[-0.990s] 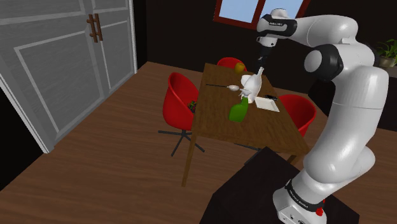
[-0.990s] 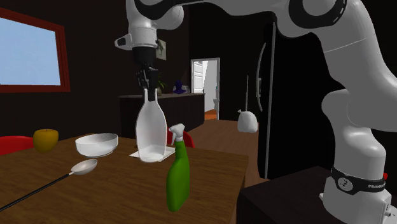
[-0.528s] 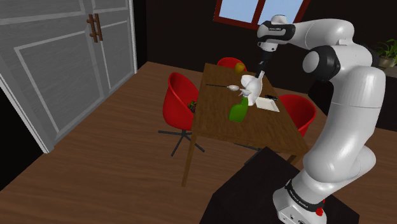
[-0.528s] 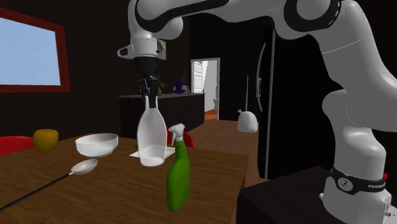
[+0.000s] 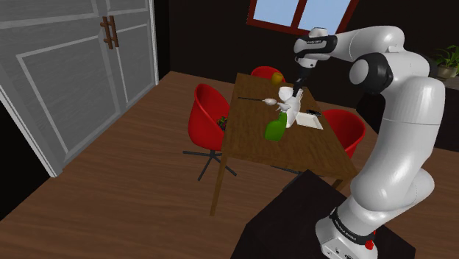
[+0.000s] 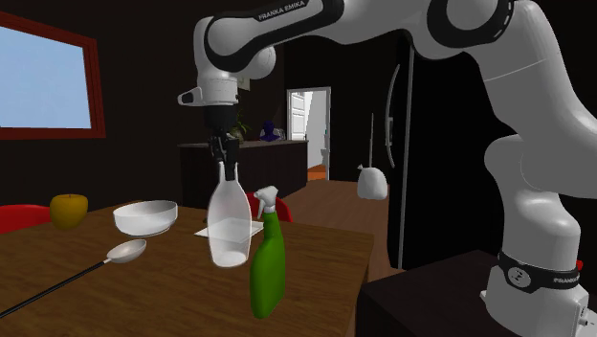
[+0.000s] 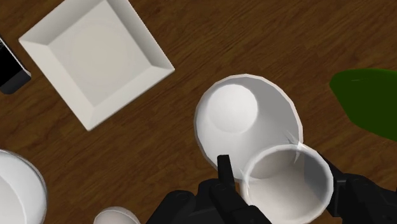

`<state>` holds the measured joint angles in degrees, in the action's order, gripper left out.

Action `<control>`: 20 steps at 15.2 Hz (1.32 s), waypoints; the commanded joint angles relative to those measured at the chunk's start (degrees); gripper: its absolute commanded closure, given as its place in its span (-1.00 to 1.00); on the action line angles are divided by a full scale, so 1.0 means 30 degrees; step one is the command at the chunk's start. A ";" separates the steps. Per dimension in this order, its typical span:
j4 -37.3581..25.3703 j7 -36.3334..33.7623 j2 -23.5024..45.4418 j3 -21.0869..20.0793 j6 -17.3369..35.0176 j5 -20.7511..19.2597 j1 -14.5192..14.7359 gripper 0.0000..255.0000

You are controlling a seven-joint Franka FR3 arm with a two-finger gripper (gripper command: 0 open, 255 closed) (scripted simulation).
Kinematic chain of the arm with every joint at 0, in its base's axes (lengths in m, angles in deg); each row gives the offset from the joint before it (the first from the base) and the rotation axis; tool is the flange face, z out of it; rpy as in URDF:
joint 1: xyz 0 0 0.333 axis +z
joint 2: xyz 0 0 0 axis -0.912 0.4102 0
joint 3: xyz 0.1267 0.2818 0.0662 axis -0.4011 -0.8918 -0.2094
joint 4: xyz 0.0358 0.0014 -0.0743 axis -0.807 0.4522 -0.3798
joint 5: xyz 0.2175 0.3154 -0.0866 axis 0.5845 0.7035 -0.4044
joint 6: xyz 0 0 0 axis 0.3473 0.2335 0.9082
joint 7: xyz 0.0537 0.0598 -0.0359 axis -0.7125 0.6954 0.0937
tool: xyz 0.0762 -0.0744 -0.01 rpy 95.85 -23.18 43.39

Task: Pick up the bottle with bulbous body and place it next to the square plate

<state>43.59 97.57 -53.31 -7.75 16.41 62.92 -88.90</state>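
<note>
Two black fingers of the gripper (image 6: 224, 151) are clenched on the neck of the white bulbous-bodied bottle (image 6: 230, 230). It stands upright over the brown wooden surface (image 6: 143, 297), between the white square plate (image 7: 95, 57) and a glossy green spray bottle (image 6: 267, 273). Red chairs (image 5: 208, 118) stand at the surface's edges, with dark walls around.

On table (image 6: 316, 258): one white bottle (image 6: 230, 225), one green spray bottle (image 6: 267, 263), one square plate (image 7: 95, 57), one bowl (image 6: 145, 217), one spoon (image 6: 125, 252), one yellow apple (image 6: 69, 210). Three red chairs (image 5: 209, 118)
</note>
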 commanded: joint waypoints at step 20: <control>-0.2009 -0.0064 0.0021 0.0019 -0.1959 -0.0017 -0.0069 -1.00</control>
<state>38.46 97.39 -53.50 -7.68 11.24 62.83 -89.05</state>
